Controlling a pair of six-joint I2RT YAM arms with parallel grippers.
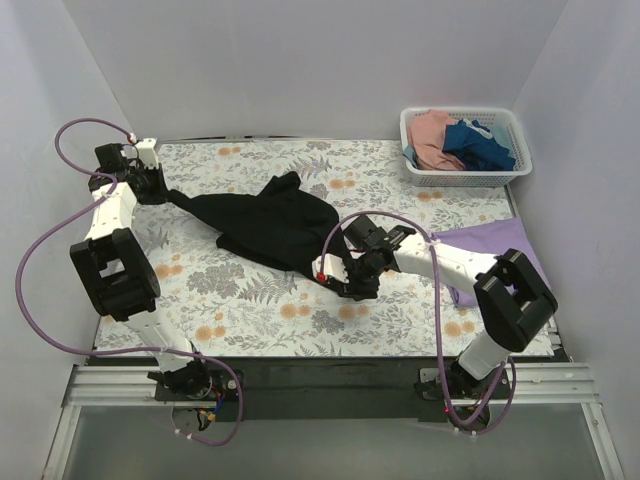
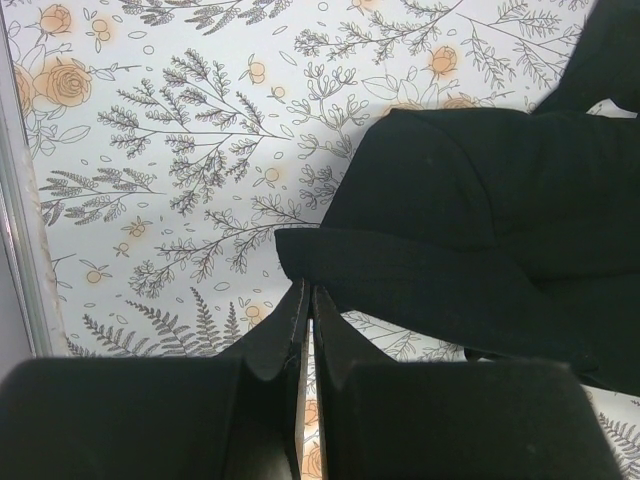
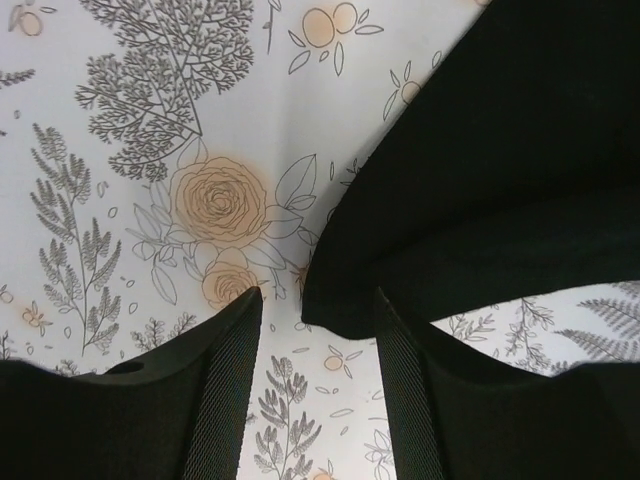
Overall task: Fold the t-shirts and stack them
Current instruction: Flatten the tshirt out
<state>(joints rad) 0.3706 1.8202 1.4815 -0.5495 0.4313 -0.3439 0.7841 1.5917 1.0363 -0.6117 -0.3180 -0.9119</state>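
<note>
The black t-shirt lies crumpled in the middle of the floral table, with one edge pulled out to the left. My left gripper is at the end of that stretched edge. In the left wrist view the left gripper has its jaws pressed nearly together on the hem of the black t-shirt. My right gripper is at the shirt's near right corner. In the right wrist view the right gripper is open, and a corner of the black t-shirt lies just between its fingertips, against the right finger.
A lavender t-shirt lies flat at the table's right edge, partly under the right arm. A white lattice basket at the back right holds a pink t-shirt and a dark blue t-shirt. White walls enclose the table.
</note>
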